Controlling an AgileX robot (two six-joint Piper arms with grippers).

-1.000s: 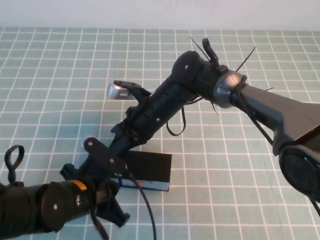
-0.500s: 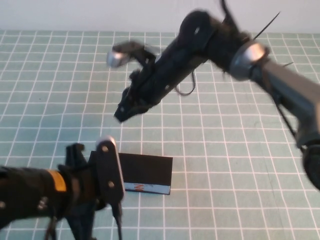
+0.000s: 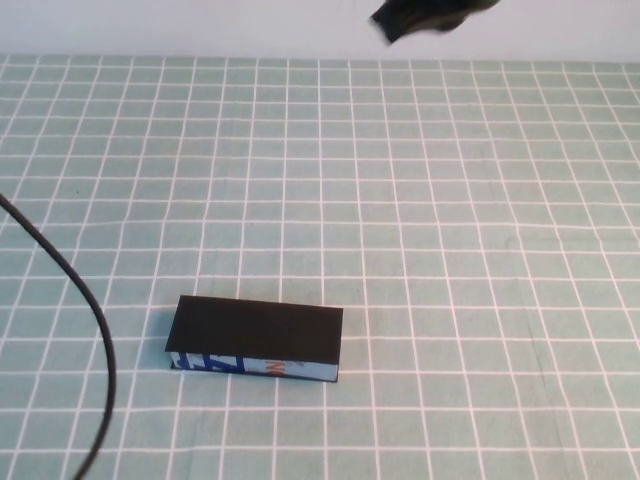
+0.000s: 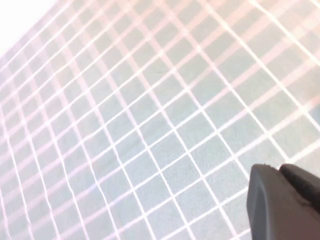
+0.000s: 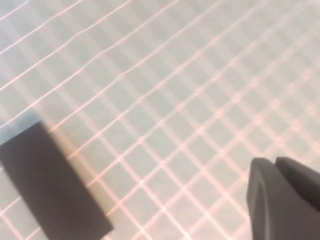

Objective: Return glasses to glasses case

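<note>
- Sitting shut on the counter, the glasses case hides the glasses — nobody can tell they lie straight.
- Left claw and right claw hang clear; their grip cannot be told.

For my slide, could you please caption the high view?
Closed glasses case on the checked mat; right claw at the far edge, left claw unseen.

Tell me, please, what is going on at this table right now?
Nothing is being handled at this moment. The glasses case lies closed on the green checked mat, its lid flat and its light-blue printed side facing the robot. The glasses are not visible. The right gripper is raised at the far edge of the high view, well clear of the case. The left gripper shows only as a dark tip in its wrist view, over bare mat.
</note>
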